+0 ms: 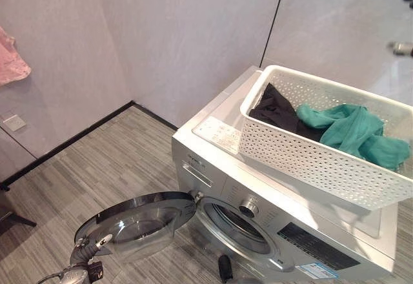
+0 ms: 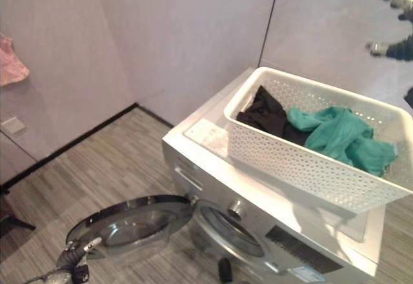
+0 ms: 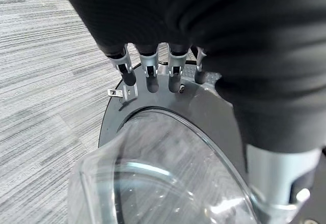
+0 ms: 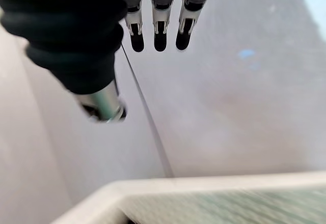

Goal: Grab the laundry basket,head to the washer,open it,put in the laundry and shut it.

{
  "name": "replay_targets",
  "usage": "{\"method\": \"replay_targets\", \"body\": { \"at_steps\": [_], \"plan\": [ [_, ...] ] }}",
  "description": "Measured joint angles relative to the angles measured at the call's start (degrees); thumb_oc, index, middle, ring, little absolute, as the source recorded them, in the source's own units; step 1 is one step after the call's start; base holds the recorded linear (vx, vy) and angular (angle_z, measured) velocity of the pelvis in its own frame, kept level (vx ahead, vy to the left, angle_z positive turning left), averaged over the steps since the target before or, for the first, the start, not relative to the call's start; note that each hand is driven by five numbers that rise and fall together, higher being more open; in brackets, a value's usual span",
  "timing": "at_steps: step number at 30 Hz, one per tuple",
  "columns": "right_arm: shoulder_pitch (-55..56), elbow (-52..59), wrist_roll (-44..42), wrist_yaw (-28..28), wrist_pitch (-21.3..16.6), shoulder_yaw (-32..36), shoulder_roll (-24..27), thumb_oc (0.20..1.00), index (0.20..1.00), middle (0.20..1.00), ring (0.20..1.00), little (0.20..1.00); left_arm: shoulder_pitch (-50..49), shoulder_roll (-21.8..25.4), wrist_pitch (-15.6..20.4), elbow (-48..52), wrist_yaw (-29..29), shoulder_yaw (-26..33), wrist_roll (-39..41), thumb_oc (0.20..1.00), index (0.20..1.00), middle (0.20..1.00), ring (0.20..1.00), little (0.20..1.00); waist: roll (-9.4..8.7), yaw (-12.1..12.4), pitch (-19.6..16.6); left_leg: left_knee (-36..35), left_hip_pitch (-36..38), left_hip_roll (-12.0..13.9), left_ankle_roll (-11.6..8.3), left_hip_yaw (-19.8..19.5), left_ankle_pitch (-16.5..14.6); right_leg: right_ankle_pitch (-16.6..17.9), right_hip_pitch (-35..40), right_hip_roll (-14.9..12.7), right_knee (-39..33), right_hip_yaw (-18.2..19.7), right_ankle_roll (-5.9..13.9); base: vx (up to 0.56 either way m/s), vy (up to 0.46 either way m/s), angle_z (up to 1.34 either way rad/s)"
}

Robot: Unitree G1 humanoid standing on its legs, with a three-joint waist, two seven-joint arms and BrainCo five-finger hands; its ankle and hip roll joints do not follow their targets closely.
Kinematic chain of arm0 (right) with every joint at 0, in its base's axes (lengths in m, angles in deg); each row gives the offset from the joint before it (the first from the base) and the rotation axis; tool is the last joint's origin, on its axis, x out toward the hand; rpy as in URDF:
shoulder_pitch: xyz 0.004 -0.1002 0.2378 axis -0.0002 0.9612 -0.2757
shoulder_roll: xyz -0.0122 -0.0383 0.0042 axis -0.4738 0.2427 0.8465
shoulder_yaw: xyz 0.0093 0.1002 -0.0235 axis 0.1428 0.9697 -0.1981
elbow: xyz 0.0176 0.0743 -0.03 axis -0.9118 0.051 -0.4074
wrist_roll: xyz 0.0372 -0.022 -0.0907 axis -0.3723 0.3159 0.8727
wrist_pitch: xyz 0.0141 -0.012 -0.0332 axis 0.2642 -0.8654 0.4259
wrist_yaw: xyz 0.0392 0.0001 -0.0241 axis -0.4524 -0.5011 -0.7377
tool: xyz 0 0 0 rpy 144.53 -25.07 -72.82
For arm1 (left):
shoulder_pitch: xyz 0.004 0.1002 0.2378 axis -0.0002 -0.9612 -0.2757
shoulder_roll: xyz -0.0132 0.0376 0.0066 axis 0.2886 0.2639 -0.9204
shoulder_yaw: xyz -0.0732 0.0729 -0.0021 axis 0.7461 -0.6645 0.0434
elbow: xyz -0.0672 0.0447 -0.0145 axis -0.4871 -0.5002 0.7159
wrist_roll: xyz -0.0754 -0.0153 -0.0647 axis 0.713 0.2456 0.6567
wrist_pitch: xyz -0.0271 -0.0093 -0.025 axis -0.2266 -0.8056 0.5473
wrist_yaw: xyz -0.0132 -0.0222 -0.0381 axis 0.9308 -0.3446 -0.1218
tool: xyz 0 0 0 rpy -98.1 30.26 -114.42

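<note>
The white perforated laundry basket [image 1: 303, 148] stands on top of the silver washer [image 1: 213, 168]. A black garment [image 1: 274, 106] and a teal garment [image 1: 348, 129] lie inside it. The washer's round door [image 1: 139, 223] hangs wide open to the left, baring the drum opening [image 1: 242, 226]. Low at the door's outer edge is my left hand [image 1: 82, 258]; its straight fingers [image 3: 147, 74] rest on the dark door rim [image 3: 204, 107] above the glass bowl [image 3: 168, 173]. My right hand [image 2: 400, 46] is raised open above the basket's far right end, its fingers [image 4: 160, 28] pointing at the wall, over the basket rim [image 4: 168, 188].
Grey walls close in behind and left of the washer, with a black skirting [image 1: 77, 135] along the floor. A pink cloth [image 1: 11, 58] hangs on the left wall above a socket [image 1: 14, 122]. Striped grey floor [image 1: 97, 174] lies open left of the door.
</note>
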Motion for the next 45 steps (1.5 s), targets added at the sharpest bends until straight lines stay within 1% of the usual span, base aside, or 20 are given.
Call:
{"method": "replay_targets", "body": {
  "at_steps": [1, 6, 9, 14, 18, 20, 21, 24, 29, 31, 32, 33, 34, 35, 36, 37, 39, 40, 42, 45],
  "plan": [
    [0.6, -0.1, 1.1, 1.4, 0.0, 0.0, 0.4, 1.0, 1.0, 1.0, 1.0, 1.0, 0.0, -0.1, 0.0, 0.3, -0.2, -0.1, 0.0, 1.0, 1.0, 1.0, 1.0, 1.0, 0.1, 0.0, 0.1, 0.0, -0.8, 0.0, 0.02, 0.0, 0.0, -0.2, -0.4, -0.1, -0.3, -0.1, -0.13, 0.0, 0.0, 0.0],
    [4.1, 0.9, 1.0, 4.4, -0.1, -0.5, 1.6, 1.0, 1.0, 1.0, 1.0, 1.0, 0.0, 0.0, 0.2, 1.1, -0.2, 0.0, 0.1, 1.0, 1.0, 1.0, 1.0, 1.0, 0.06, 0.1, 0.4, 0.0, -1.3, -0.1, -0.05, -0.1, 0.1, -0.1, -1.1, -0.1, -0.2, -0.2, -0.04, 0.0, 0.001, 0.02],
    [10.5, 5.8, 0.9, 7.8, -0.3, -0.6, 3.6, 1.0, 1.0, 1.0, 1.0, 1.0, 0.0, 0.1, 0.6, 1.2, -0.2, 0.2, 0.4, 1.0, 1.0, 1.0, 1.0, 1.0, -0.02, 0.1, 1.0, 0.0, -1.9, -0.1, -0.05, 0.0, 0.0, 0.0, -1.8, -0.2, 0.0, -0.2, 0.2, 0.0, 0.0, 0.0],
    [13.7, 8.1, -0.7, 10.9, -2.4, -0.7, 4.3, 1.0, 1.0, 1.0, 1.0, 1.0, 0.0, 0.2, 1.4, 1.5, -0.2, 0.7, 0.5, 1.0, 1.0, 1.0, 1.0, 1.0, -0.29, 0.2, 1.6, 0.0, -2.4, -0.1, -0.01, -0.1, 0.0, -0.2, -2.1, -0.3, 0.1, -0.2, 0.37, 0.0, 0.0, 0.0],
    [14.4, 8.3, -1.1, 12.6, -2.5, -1.0, 5.0, 1.0, 1.0, 1.0, 1.0, 1.0, 0.1, 0.2, 1.5, 1.6, -0.5, 2.1, 0.5, 1.0, 1.0, 1.0, 1.0, 1.0, -0.57, 0.1, 2.0, 0.0, -2.9, -0.2, 0.0, 0.0, 0.0, -0.1, -2.7, -0.2, 0.1, -0.1, 0.44, 0.0, 0.0, 0.0],
    [18.8, 9.5, -1.0, 14.3, -2.6, -1.1, 6.7, 1.0, 1.0, 1.0, 1.0, 1.0, -0.1, 0.3, 1.6, 2.1, -0.7, 2.4, 0.6, 1.0, 1.0, 1.0, 1.0, 1.0, -0.79, 0.1, 2.6, 0.0, -3.0, -0.2, 0.01, 0.0, 0.0, -0.2, -2.8, -0.3, 0.1, -0.2, 0.48, 0.0, 0.0, 0.0],
    [19.2, 9.2, -0.6, 14.9, -2.7, -1.3, 6.8, 1.0, 1.0, 1.0, 1.0, 1.0, 0.1, 0.4, 1.7, 2.1, -0.7, 2.4, 0.6, 1.0, 1.0, 1.0, 1.0, 1.0, -0.8, 0.1, 3.3, 0.0, -3.0, -0.4, 0.01, 0.0, 0.0, -0.2, -2.8, -0.5, 0.1, -0.1, 0.51, 0.0, 0.0, 0.0],
    [19.1, 8.7, 0.5, 15.4, -2.8, -1.3, 6.8, 1.0, 1.0, 1.0, 1.0, 1.0, -0.1, 0.4, 1.7, 2.2, -1.2, 2.4, 0.6, 1.0, 1.0, 1.0, 1.0, 1.0, -0.52, 0.1, 3.5, 0.0, -3.3, -0.4, 0.03, 0.0, 0.0, -0.2, -3.1, -0.6, 0.1, -0.1, 0.55, 0.0, 0.001, 0.01],
    [17.6, 4.9, 4.6, 15.4, -3.6, -5.2, 7.1, 1.0, 1.0, 1.0, 1.0, 1.0, -0.6, 0.4, 1.7, 3.7, -1.6, 2.3, 2.9, 1.0, 1.0, 1.0, 1.0, 1.0, -0.51, 0.3, 3.7, 0.0, -4.7, -0.6, 0.06, -0.1, 0.0, -0.1, -4.4, -0.7, 0.1, -0.2, 0.65, 0.0, 0.0, 0.01],
    [14.8, 4.5, 6.0, 15.4, -3.7, -8.8, 7.1, 1.0, 1.0, 1.0, 1.0, 1.0, -0.8, 0.4, 1.7, 5.3, -1.7, 2.3, 4.9, 1.0, 1.0, 1.0, 1.0, 1.0, -0.33, 0.3, 4.7, 0.0, -4.9, -0.6, 0.06, 0.0, 0.0, 0.1, -4.6, -0.7, 0.2, -0.2, 0.56, -0.03, -0.031, -0.02],
    [13.0, 4.2, 7.0, 15.4, -3.7, -10.7, 7.1, 1.0, 1.0, 1.0, 1.0, 1.0, -1.4, 0.7, 1.7, 6.4, -1.7, 2.3, 5.1, 1.0, 1.0, 1.0, 1.0, 1.0, -0.6, 0.3, 5.7, 0.0, -5.1, -0.6, 0.06, 0.0, 0.0, 0.1, -4.9, -0.7, 0.1, -0.1, 0.61, -0.04, -0.021, 0.0],
    [8.5, 3.9, 8.4, 15.5, -3.6, -14.8, 7.1, 1.0, 1.0, 1.0, 1.0, 1.0, -2.0, 0.9, 1.7, 7.8, -1.9, 2.2, 5.1, 1.0, 1.0, 1.0, 1.0, 1.0, -0.15, 0.5, 6.7, 0.0, -5.3, -0.5, 0.01, -0.1, 0.1, 0.2, -5.1, -0.6, 0.1, -0.2, 0.52, -0.06, -0.039, 0.01],
    [6.5, 3.7, 9.2, 15.6, -3.6, -16.1, 7.0, 1.0, 1.0, 1.0, 1.0, 1.0, -2.3, 1.0, 1.7, 8.0, -2.0, 2.1, 5.1, 1.0, 1.0, 1.0, 1.0, 1.0, 0.07, 0.8, 6.8, 0.0, -5.7, -0.5, 0.02, -0.1, 0.1, 0.3, -5.2, -0.7, 0.2, -0.3, 0.45, -0.06, -0.03, 0.02],
    [3.6, 3.3, 11.3, 15.7, -3.6, -19.5, 5.9, 1.0, 1.0, 1.0, 1.0, 1.0, -2.6, 1.3, 1.7, 8.8, -2.0, 1.6, 5.5, 1.0, 1.0, 1.0, 1.0, 1.0, 0.22, 1.3, 7.3, 0.1, -6.1, -0.5, 0.13, -0.1, 0.2, 0.4, -5.4, -0.8, 0.2, -0.4, 0.36, -0.04, -0.031, 0.0],
    [-1.6, 2.1, 13.5, 15.4, -3.5, -24.0, 5.3, 1.0, 1.0, 1.0, 1.0, 1.0, -2.9, 1.8, 1.6, 9.3, -2.1, 1.2, 6.3, 1.0, 1.0, 1.0, 1.0, 1.0, -0.25, 0.4, 7.4, 0.1, -5.9, -0.6, 0.11, -0.1, 0.2, 0.5, -5.6, -0.8, 0.1, -0.3, 0.51, 0.0, 0.0, 0.0],
    [-5.8, 1.8, 15.2, 15.3, -3.4, -27.3, 5.3, 1.0, 1.0, 1.0, 1.0, 1.0, -2.8, 2.0, 1.6, 9.3, -2.5, 1.2, 6.4, 1.0, 1.0, 1.0, 1.0, 1.0, -0.24, 0.5, 7.6, 0.1, -6.3, -0.7, -0.05, -0.2, 0.3, 0.6, -5.9, -0.9, 0.1, -0.4, 0.47, -0.04, -0.019, 0.05],
    [-7.7, 1.7, 18.8, 16.5, -3.4, -28.0, 4.4, 1.0, 1.0, 1.0, 1.0, 1.0, -2.0, 2.0, 1.5, 8.9, -2.6, 1.2, 6.7, 1.0, 1.0, 1.0, 1.0, 1.0, -0.13, 0.7, 7.6, 0.1, -6.9, -0.6, -0.2, -0.9, 0.5, 0.8, -6.2, -0.9, 0.1, -1.0, 0.26, -0.04, -0.032, 0.14],
    [-7.4, 0.7, 20.1, 16.6, -3.2, -27.0, 2.9, 1.0, 1.0, 1.0, 1.0, 1.0, -2.0, 2.1, 1.5, 9.0, -2.6, 1.1, 6.7, 1.0, 1.0, 1.0, 1.0, 1.0, -0.08, 0.7, 7.6, 0.1, -7.3, -0.5, -0.34, -1.4, 0.7, 0.8, -6.4, -0.8, 0.1, -1.4, 0.23, -0.03, -0.043, 0.14],
    [-6.1, -0.4, 20.3, 16.6, -3.2, -24.1, 1.2, 1.0, 1.0, 1.0, 1.0, 1.0, -2.0, 2.3, 1.5, 9.0, -2.6, 0.7, 6.7, 1.0, 1.0, 1.0, 1.0, 1.0, -0.11, 0.7, 7.6, 0.1, -8.0, -0.3, -0.37, -1.6, 0.8, 0.7, -7.0, -0.8, 0.1, -1.5, 0.26, -0.01, -0.017, 0.05],
    [-4.5, -1.4, 20.2, 16.6, -3.3, -21.9, 0.2, 1.0, 1.0, 1.0, 1.0, 1.0, -2.2, 2.5, 1.5, 8.8, -2.6, -0.7, 6.7, 1.0, 1.0, 1.0, 1.0, 1.0, 0.25, 1.0, 7.4, 0.1, -8.1, -0.2, -0.44, -1.6, 0.9, 0.7, -7.0, -0.8, 0.1, -1.6, 0.27, -0.01, -0.023, 0.01]
  ]
}}
